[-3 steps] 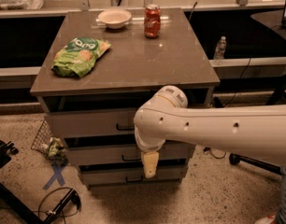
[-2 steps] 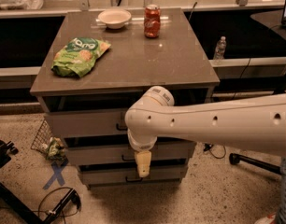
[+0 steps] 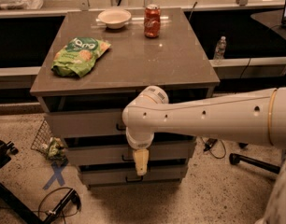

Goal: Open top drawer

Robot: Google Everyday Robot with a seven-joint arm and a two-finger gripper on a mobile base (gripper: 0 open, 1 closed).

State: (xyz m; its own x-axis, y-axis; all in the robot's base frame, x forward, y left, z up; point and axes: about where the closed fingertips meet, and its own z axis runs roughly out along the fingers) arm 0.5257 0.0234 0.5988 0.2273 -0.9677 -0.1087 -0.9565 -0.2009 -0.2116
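Note:
The top drawer (image 3: 82, 123) is the widest grey front of the cabinet, just under the tabletop, with a dark gap above it. Its small black handle (image 3: 119, 127) shows at the left edge of my arm. My white arm reaches in from the right and its wrist (image 3: 144, 110) covers the right half of the drawer front. The gripper (image 3: 140, 162) hangs straight down from the wrist, below and slightly right of the handle, in front of the middle drawer (image 3: 96, 154). The bottom drawer (image 3: 110, 175) lies below it.
On the cabinet top (image 3: 147, 59) lie a green snack bag (image 3: 80, 55), a white bowl (image 3: 114, 17) and a red can (image 3: 152, 21). A wire basket (image 3: 47, 143), a blue tape cross (image 3: 55, 175) and cables lie on the floor at left. A chair base (image 3: 255, 162) stands at right.
My arm has swung left across the cabinet front. The wrist and the hanging gripper now sit closer to the top drawer's handle. The drawers look unchanged.

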